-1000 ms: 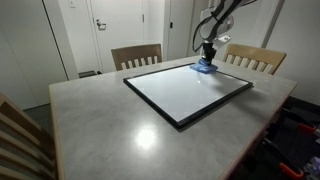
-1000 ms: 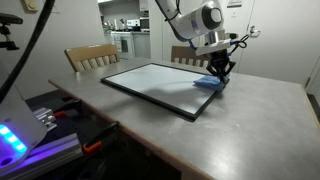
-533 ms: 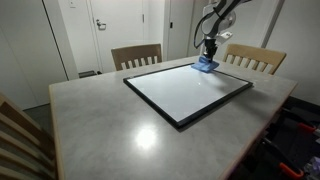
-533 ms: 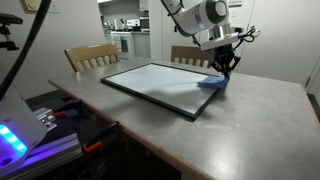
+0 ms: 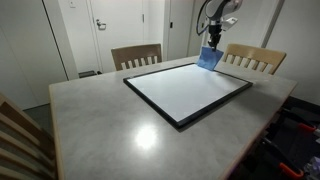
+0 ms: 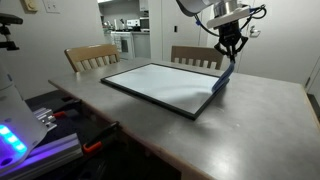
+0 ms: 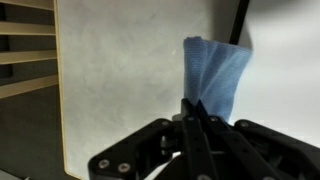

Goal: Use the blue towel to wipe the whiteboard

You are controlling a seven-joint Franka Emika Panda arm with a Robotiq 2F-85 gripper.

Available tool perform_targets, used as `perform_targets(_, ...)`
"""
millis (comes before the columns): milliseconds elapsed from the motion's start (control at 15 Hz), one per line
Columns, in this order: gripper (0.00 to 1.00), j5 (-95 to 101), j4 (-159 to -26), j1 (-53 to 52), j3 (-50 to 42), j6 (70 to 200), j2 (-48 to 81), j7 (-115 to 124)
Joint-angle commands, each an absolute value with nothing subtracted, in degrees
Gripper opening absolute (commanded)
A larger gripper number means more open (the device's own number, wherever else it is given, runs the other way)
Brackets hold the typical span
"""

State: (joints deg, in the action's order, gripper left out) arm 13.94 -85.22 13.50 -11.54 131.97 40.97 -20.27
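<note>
blue towel [image 5: 209, 56] lifted off whiteboard [image 5: 185, 92] corner | end effector [image 5: 213, 41] clamped on towel, cloth hanging

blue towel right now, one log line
hand: shut on small blue cloth towel | towel: hanging over black-framed glossy whiteboard corner | contact: unclear

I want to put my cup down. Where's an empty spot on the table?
The grey table is bare between the whiteboard and its near edge. It's crowded at the board's far corner, where the end effector dangles the blue towel.
</note>
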Motion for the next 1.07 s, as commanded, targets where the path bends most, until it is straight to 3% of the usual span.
perform_targets(0, 0.01, 16.91, -90.65, 13.62, -11.9, 130.77, 34.59, -21.03)
perform_targets(1000, 0.01, 18.5, -107.64, 12.46, -9.47, 132.84, 29.75, -18.29)
